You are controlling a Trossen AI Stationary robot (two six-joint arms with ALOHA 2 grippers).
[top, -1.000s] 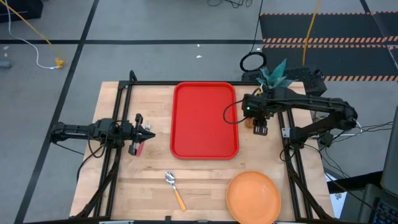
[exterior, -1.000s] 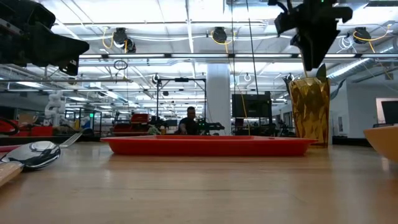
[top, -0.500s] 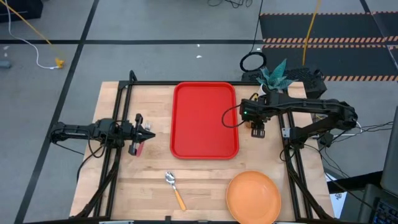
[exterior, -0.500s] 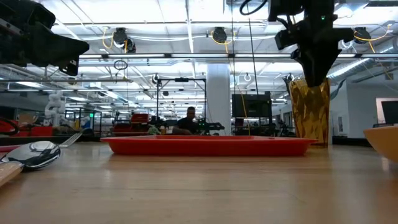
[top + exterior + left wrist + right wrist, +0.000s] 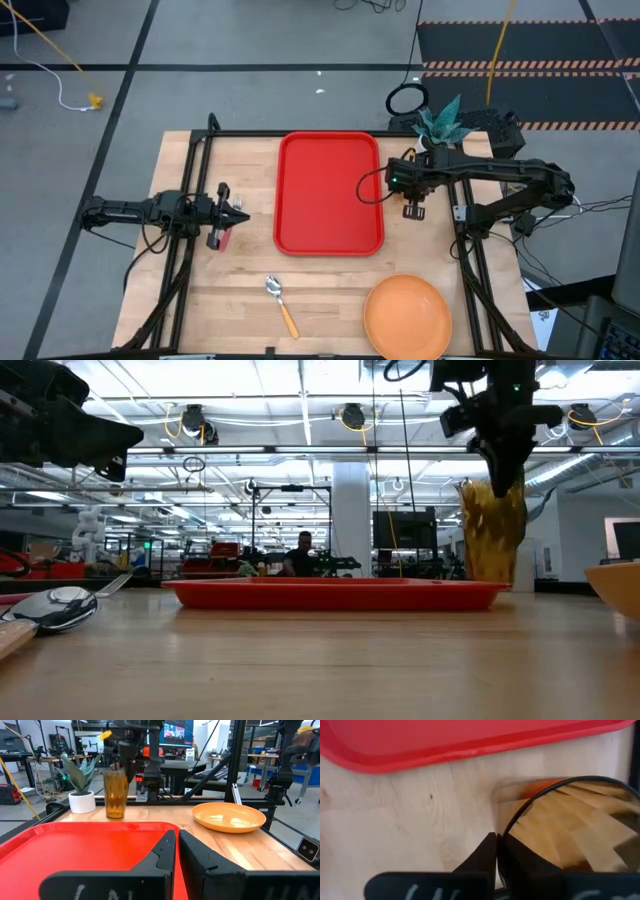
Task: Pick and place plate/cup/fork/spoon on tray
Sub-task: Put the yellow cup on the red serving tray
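Note:
The amber cup (image 5: 492,530) stands just right of the red tray (image 5: 330,192), at the middle of its long side. My right gripper (image 5: 414,208) is above the cup and shut on it. My left gripper (image 5: 240,212) hovers shut and empty left of the tray, raised above the table. Under it lies the fork with the pink-red handle (image 5: 218,238). The orange-handled spoon (image 5: 281,303) lies near the front edge. The orange plate (image 5: 407,315) sits at the front right. My right gripper pinches the cup's rim (image 5: 506,827) on the side nearest the front edge, with one finger inside the cup and one outside. The fingers come from above, pointing down. The cup hangs close to upright below them. I cannot tell whether its base is clear of the table.
A white pot with a teal plant (image 5: 438,120) stands at the far right corner, behind the cup. Black frame rails run along the table's left and right sides (image 5: 470,250). Bare wood lies between the tray and the front edge.
My right gripper has come down onto the cup and shut on its rim. The cup has shifted a little toward the tray.

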